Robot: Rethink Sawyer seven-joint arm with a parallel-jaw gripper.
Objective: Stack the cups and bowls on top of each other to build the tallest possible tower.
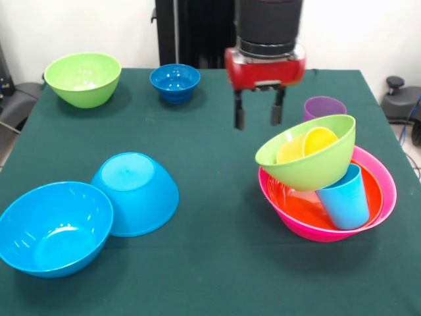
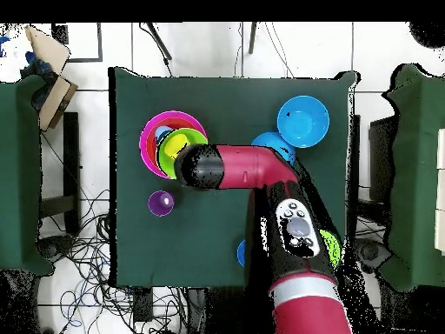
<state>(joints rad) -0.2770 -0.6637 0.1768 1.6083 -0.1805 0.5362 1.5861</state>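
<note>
Hand (image 1: 259, 116) open and empty, upper centre of frame, above tilted lime green bowl (image 1: 316, 164) holding yellow cup (image 1: 320, 139) in pink bowl (image 1: 385, 197).

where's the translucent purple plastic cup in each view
Front view: translucent purple plastic cup stands at right, just behind the large pink plastic bowl.
Overhead view: the cup sits left of centre, below that bowl.
Shared landmark: the pink bowl.

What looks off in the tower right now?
The lime green bowl sits tilted, propped on the light blue cup inside the orange bowl, with the yellow cup lying in it. The open gripper hangs above, empty.
</note>
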